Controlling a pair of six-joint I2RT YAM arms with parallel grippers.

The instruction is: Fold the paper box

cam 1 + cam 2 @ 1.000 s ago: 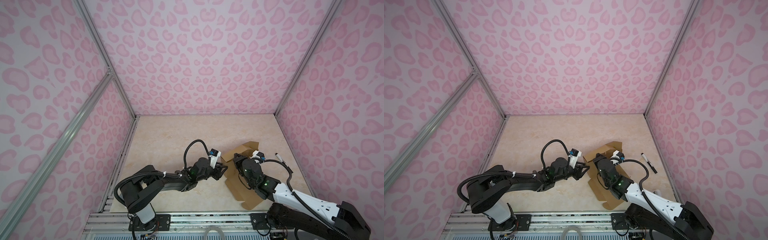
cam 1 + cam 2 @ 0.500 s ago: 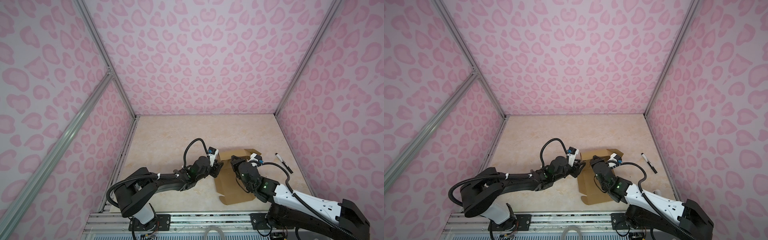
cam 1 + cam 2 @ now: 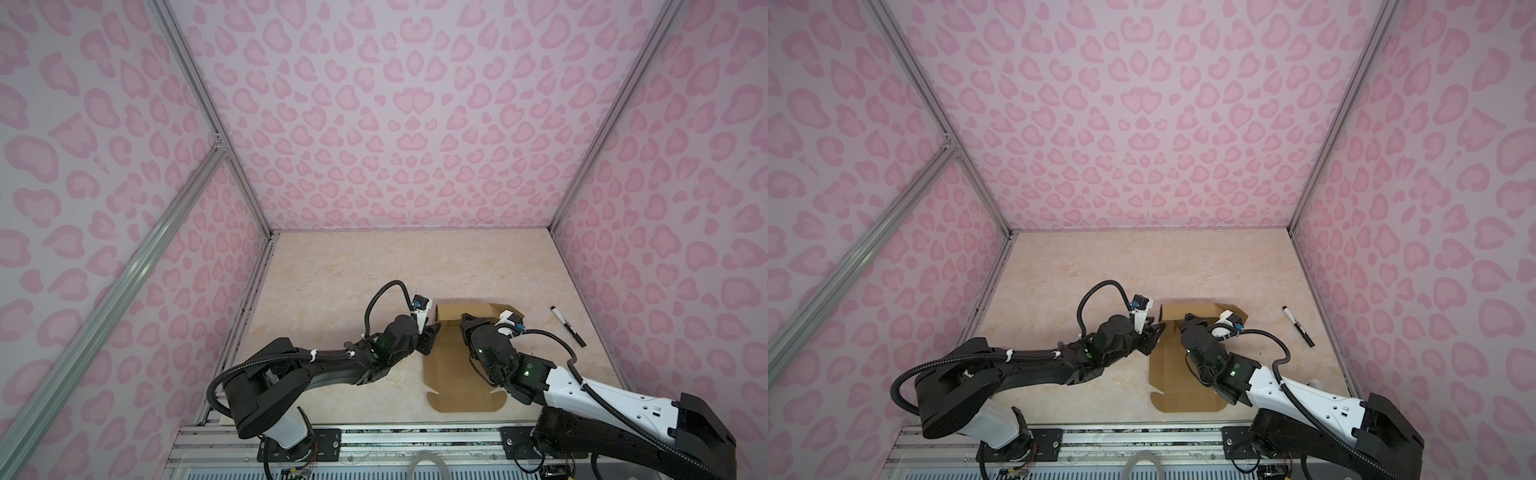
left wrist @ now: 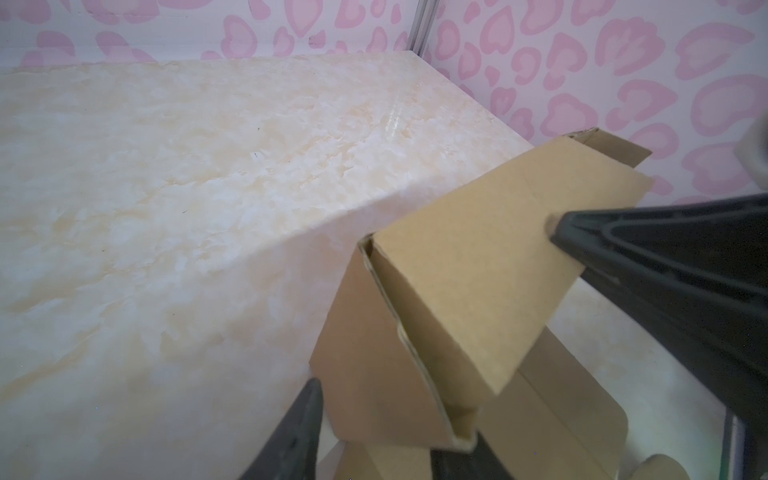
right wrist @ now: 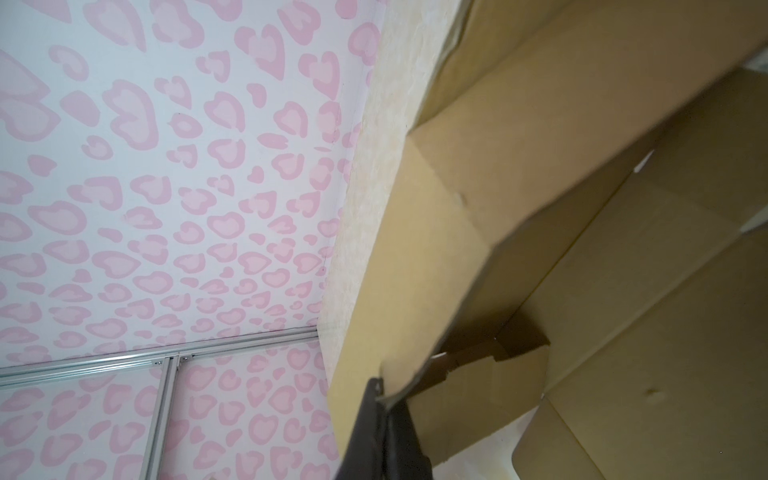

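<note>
Part-folded paper box (image 3: 449, 374) lies on counter (image 3: 353, 270) btwn my arms, far wall raised. My right fingers (image 5: 370, 419) are clenched on its flap edge. Left fingers (image 4: 295, 432) straddle a side-wall corner; can't tell if gripping.

Matt corrugated paper box (image 3: 452, 374) on smooth, faintly glossy tabletop (image 3: 353, 270).

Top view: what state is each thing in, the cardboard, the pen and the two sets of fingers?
paper box: partly folded, far wall raised, the rest lying flat.
left fingers: apart, raised wall between them, one touching it; grip unclear.
right fingers: shut, pinching a flap edge of the box.
marker pen: lying flat, untouched, right of the box.
</note>
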